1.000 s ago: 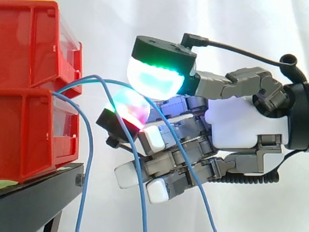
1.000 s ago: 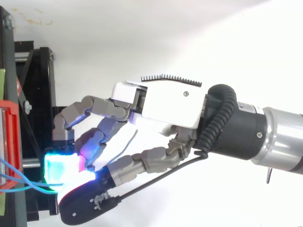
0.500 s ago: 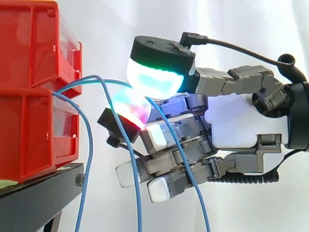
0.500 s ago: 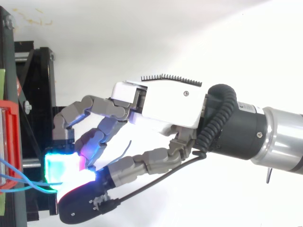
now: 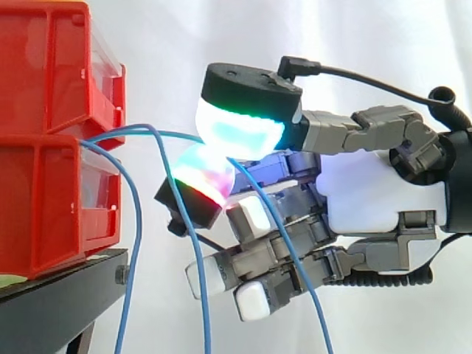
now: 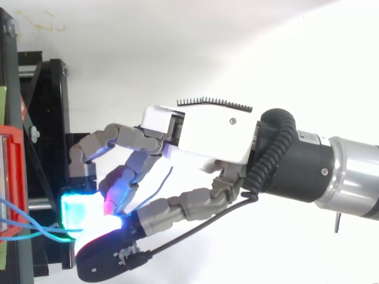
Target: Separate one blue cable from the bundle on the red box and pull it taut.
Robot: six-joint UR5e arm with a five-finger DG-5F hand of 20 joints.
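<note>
Now, red bins: two red plastic bins (image 5: 44, 206) sit stacked at the left of your side view, unmoved over the last second. The cable bundle comes out at the seam between them.
Black stand: the black stand (image 5: 59, 295) under the bins has held still too, so any change in the cables comes from the hand.
Hand: the white-and-grey robot hand (image 5: 383, 199) has drawn slightly away from the bins and sits a little lower than a second ago, and both of your views agree on that. Its fingers are curled, with the thumb over the top.
Glowing pads: the thumb's white-green pad (image 5: 240, 133) and a finger's multicoloured pad (image 5: 200, 173) are closed on one cable. The grip looks as it did before, with no slip that you can see.
Pinched cable: the thin teal-blue cable (image 5: 173, 135) runs from the bin seam into that pinch, apart from its neighbours. Its span lies flatter than it did, which I judge to be slack coming out. You are in the pulling step, and the cable may not be fully taut yet.
Loose cables: the other thin blue cables (image 5: 137, 243) droop from the seam and out of the bottom of your side view. One crosses in front of the lower fingers, so watch that it is not dragged along.
</note>
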